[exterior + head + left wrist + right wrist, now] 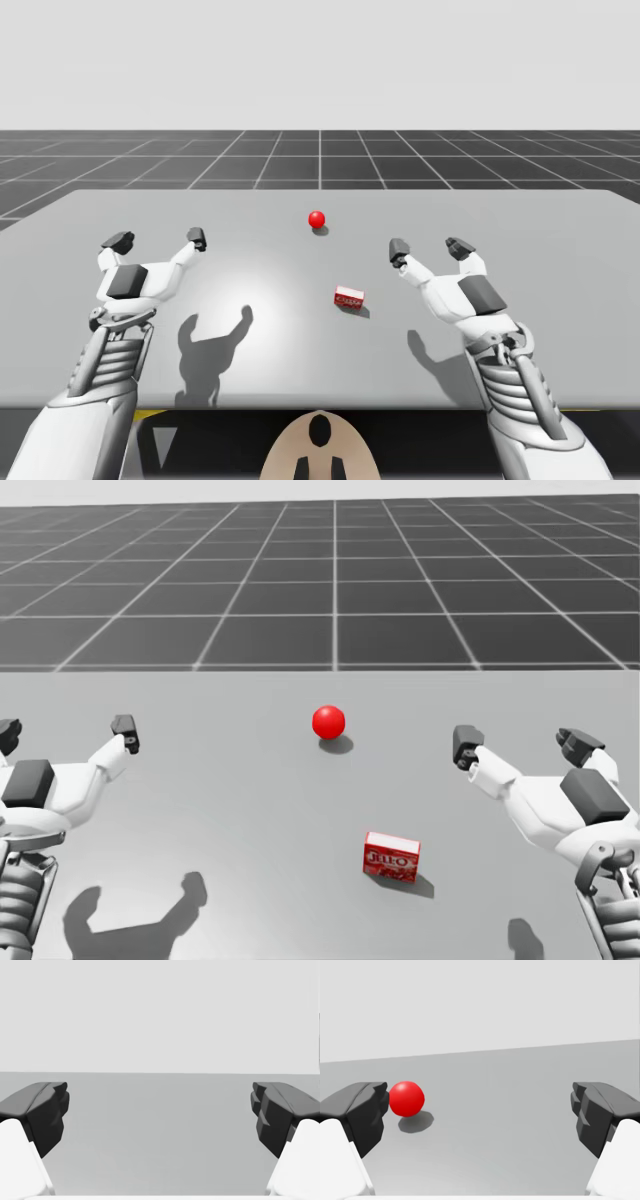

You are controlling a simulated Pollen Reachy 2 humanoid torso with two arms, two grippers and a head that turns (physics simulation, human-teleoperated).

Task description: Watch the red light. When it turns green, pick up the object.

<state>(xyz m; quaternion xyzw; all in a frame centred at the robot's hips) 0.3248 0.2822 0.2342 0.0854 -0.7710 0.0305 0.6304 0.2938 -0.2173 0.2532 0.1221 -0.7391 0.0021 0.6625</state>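
Box (pixel 391 857) lies on table (pixel 560 230), well clear of edges, seemingly nearer right hand (pixel 429 248).

Red light (pixel 328 721), red box (pixel 391 856), grey table (pixel 250 830), black fingers (pixel 125 730).

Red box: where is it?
High view: red box on the table, right of centre, nearer me than the red light, left of my right claw.
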